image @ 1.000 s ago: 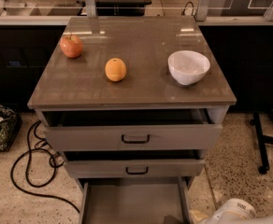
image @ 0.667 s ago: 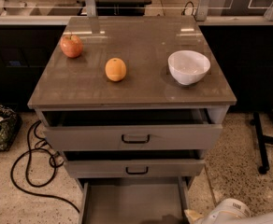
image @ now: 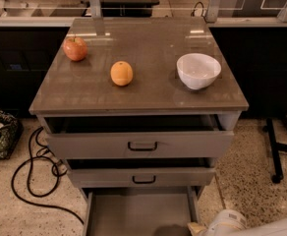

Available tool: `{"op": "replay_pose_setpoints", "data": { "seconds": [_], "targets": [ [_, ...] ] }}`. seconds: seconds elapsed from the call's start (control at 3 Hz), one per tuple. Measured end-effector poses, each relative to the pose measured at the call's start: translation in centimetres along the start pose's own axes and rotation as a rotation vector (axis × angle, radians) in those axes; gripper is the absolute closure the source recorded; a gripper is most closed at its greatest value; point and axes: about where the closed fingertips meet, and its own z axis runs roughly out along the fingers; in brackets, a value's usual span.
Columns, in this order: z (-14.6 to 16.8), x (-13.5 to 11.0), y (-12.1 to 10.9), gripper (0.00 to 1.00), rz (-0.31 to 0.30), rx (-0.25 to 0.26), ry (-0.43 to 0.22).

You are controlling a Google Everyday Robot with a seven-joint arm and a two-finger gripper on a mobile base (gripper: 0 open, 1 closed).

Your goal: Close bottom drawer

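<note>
The bottom drawer [image: 138, 213] is the lowest of three grey drawers and stands pulled far out, its plain grey tray interior showing. Its front and handle are cut off by the bottom edge of the camera view. My gripper [image: 193, 228] is at the bottom edge, just beside the drawer's right side wall, with only a small tan part showing. My white arm [image: 228, 222] comes in from the lower right behind it.
The top drawer [image: 142, 145] and middle drawer [image: 143, 179] each stand slightly open. On the cabinet top sit an apple [image: 75, 48], an orange [image: 121, 73] and a white bowl [image: 198, 70]. A black cable [image: 30, 181] lies on the floor at left; a chair base [image: 276, 151] stands at right.
My arm has moved a little to the left along the bottom edge, closer to the bottom drawer's right side. The drawers and the things on top have not moved.
</note>
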Motion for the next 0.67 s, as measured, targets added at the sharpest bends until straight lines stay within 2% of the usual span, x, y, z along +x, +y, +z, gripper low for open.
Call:
{"op": "replay_pose_setpoints", "data": {
  "seconds": [0.67],
  "targets": [
    [2.8,0.7,0.2,0.00,0.090,0.042,0.011]
  ]
}}
